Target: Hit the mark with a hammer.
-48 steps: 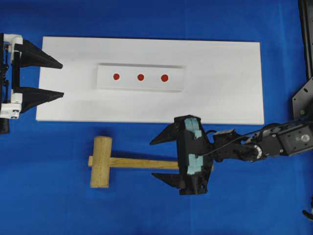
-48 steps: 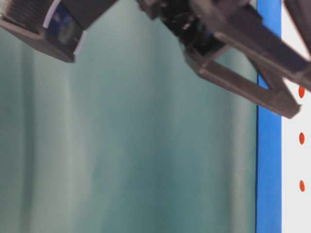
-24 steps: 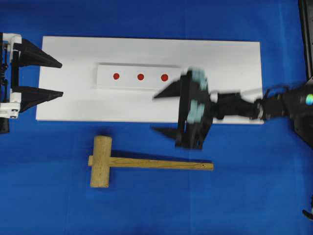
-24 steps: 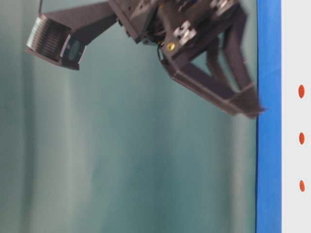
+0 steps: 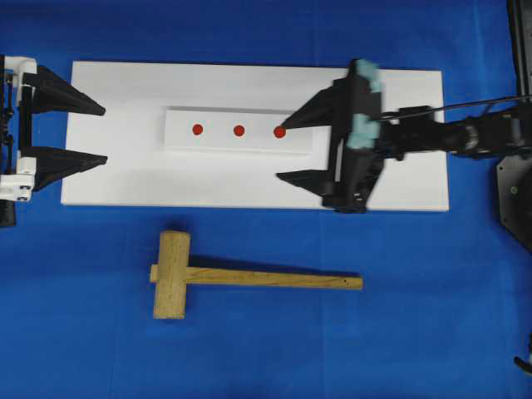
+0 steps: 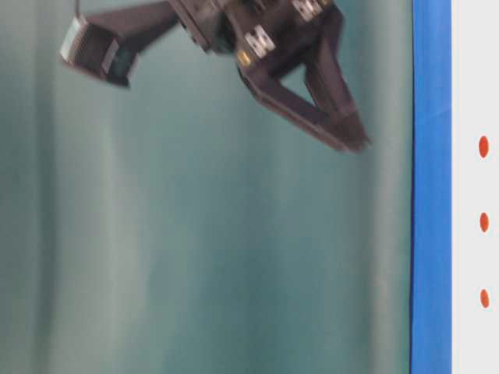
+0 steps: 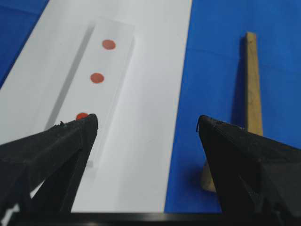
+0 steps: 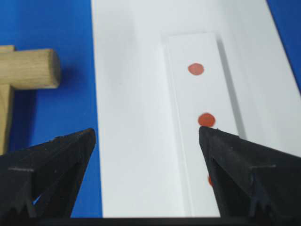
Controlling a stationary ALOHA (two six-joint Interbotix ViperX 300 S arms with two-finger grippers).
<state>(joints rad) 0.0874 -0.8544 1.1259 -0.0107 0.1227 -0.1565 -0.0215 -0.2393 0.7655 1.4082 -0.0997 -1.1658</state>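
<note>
The hammer (image 5: 172, 274), a light wooden mallet, lies flat on the blue cloth below the white board (image 5: 399, 108), handle (image 5: 274, 278) pointing right. Nothing touches it. Three red marks (image 5: 238, 130) sit in a row on a raised white strip (image 5: 220, 141) on the board. My right gripper (image 5: 281, 151) hovers open over the strip's right end, its upper finger next to the rightmost mark (image 5: 279, 131). In the right wrist view, the right gripper (image 8: 146, 131) is empty and the hammer head (image 8: 28, 69) shows at far left. My left gripper (image 5: 105, 134) stands open and empty at the board's left edge.
Blue cloth covers the table around the board. The left wrist view shows the left gripper (image 7: 146, 120) over the board's edge, with the hammer handle (image 7: 252, 84) on the cloth to the right. A black arm base (image 5: 515, 183) stands at the right edge.
My right gripper, open throughout, has moved from above the hammer's handle to over the board by the rightmost mark. The hammer and the left gripper have not moved.
</note>
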